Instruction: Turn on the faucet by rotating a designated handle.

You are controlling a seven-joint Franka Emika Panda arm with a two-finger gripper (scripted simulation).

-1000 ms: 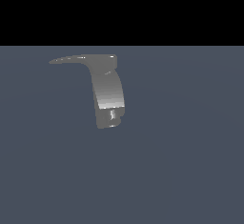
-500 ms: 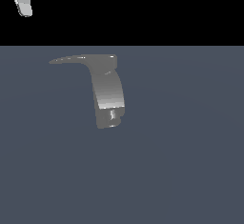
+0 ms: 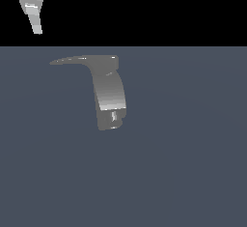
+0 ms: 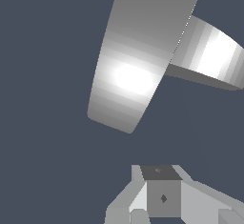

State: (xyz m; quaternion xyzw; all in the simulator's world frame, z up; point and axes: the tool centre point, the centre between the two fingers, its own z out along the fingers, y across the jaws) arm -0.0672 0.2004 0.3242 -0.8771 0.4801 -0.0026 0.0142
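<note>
exterior view distant, above, wrist view close, both sharing the faucet

In the exterior view only a pale tip of the hand shows, the rest cut off by the top edge, so its jaw spacing cannot be told. In the wrist view the faucet runs past the frame's edges, and its handle cannot be made out.
</note>
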